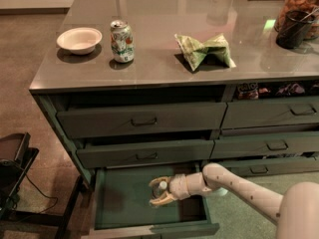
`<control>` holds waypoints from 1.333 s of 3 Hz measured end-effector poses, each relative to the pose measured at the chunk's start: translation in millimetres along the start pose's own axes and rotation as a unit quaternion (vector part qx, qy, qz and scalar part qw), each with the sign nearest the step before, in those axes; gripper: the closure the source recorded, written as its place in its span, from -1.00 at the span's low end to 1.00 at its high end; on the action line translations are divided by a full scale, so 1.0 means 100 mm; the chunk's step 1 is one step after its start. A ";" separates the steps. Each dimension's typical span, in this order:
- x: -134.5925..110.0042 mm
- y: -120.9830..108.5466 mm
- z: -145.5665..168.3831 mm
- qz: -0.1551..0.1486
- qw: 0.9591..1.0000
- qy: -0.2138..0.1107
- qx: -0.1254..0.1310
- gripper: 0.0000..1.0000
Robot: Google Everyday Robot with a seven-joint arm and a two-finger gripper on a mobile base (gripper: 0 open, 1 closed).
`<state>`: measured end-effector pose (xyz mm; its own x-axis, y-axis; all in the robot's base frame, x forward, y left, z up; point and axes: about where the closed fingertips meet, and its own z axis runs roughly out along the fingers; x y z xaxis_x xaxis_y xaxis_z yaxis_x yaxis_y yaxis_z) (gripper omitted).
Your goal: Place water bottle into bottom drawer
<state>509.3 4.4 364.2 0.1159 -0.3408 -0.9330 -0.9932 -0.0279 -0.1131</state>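
Our tool [158, 192] sits low inside the open bottom drawer [124, 199].
We see its two fingers pinching the water bottle [163, 185], whose white cap shows between them just above the greenish drawer floor; up on the desk [159, 69] stand a soda can [122, 41], a bowl [79, 39] and a crumpled green bag [204, 50].
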 end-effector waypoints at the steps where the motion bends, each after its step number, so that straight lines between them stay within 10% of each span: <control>1: 0.31 -0.14 0.22 -0.007 1.000 0.006 -0.009 1.00; 4: 1.16 -0.33 0.50 0.016 0.998 0.054 -0.002 1.00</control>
<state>555.7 12.5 242.8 0.0813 -0.4405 -0.8940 -0.9965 -0.0180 -0.0818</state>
